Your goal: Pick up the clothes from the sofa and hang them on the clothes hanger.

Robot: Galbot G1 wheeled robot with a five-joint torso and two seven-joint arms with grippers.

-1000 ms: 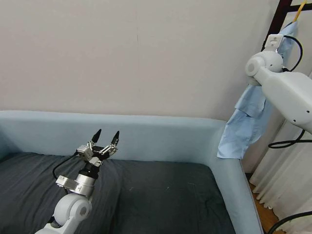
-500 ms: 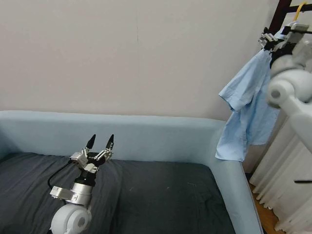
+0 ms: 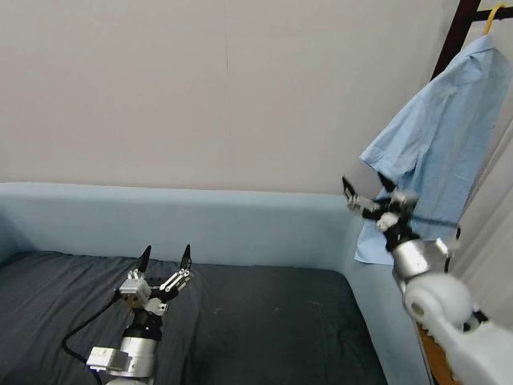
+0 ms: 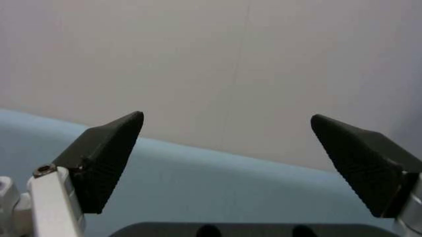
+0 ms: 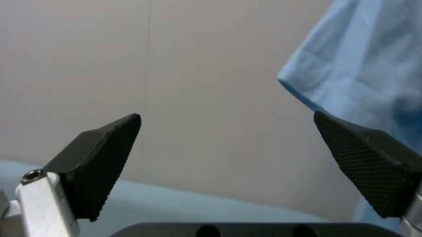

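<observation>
Left gripper [image 3: 167,255]: low and nearest, over the front-left part of the sofa's dark grey seat cushion [image 3: 272,321]. Points up toward the backrest. Both black fingers [image 4: 105,158] splayed wide, nothing between them. The left wrist view looks through the gap to the pale blue backrest and the bare wall.

Right gripper [image 3: 365,191]: raised at the sofa's right end, above the armrest [image 3: 377,305], forearm coming up from the lower right. Released and empty, its fingers [image 5: 99,163] spread well apart. Between them the right wrist view shows wall, a strip of backrest, and a fold of blue cloth beside one finger, not touching it.

Sofa [image 3: 240,224]: light blue shell, backrest running the width of the head view and meeting the right armrest at the far right corner. Seat cushion wrinkled on its left side.

Shirt [image 3: 433,152]: light blue, short-sleeved, off the sofa. It hangs from a yellow hanger hook [image 3: 490,16] on a dark rack post [image 3: 453,36] past the sofa's far right corner. One sleeve juts out toward the wall side. Hem drops to the level of the armrest top, behind the right gripper; cannot tell whether it touches the sofa.

White curtain [image 3: 490,249] behind the shirt at the right. Plain wall [image 3: 200,96] behind everything.
</observation>
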